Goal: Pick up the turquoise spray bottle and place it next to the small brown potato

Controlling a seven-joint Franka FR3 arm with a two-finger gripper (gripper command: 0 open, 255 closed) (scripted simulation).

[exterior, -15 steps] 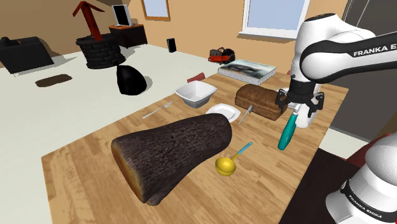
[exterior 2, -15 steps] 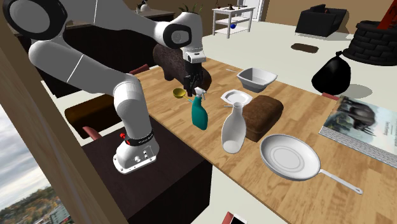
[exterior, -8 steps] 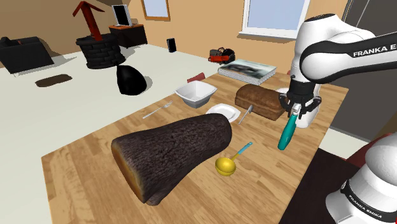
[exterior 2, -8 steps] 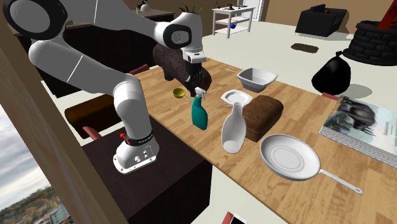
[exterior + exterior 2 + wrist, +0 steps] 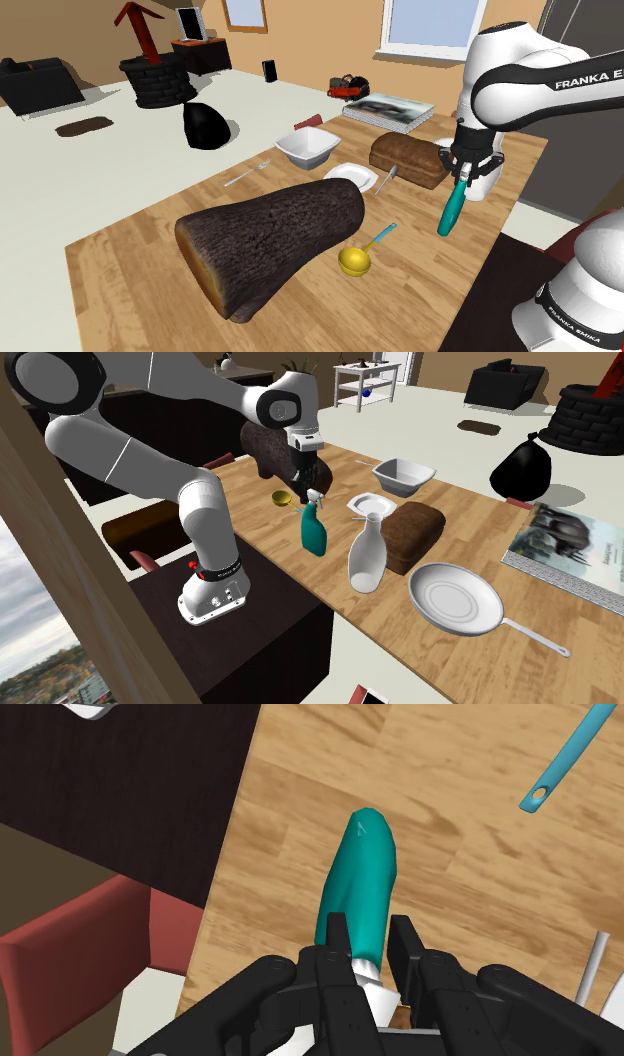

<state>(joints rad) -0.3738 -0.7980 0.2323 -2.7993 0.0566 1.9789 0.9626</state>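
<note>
Status: gripper [image 5: 370, 924] is closed down on the neck of the turquoise spray bottle [image 5: 362, 869], pinching it both sides just under the white head. Reads as a grip, no gap visible. Bottle is upright, base looks to be on the table [image 5: 120, 240] near its edge, white vase [image 5: 366, 557] just beside it. So grasp done imo, lift not yet. Left to do: lift, carry over to the brown potato [image 5: 270, 240] (big and dark here, not small), clear the yellow scoop [image 5: 352, 262], set down beside it, release.
</note>
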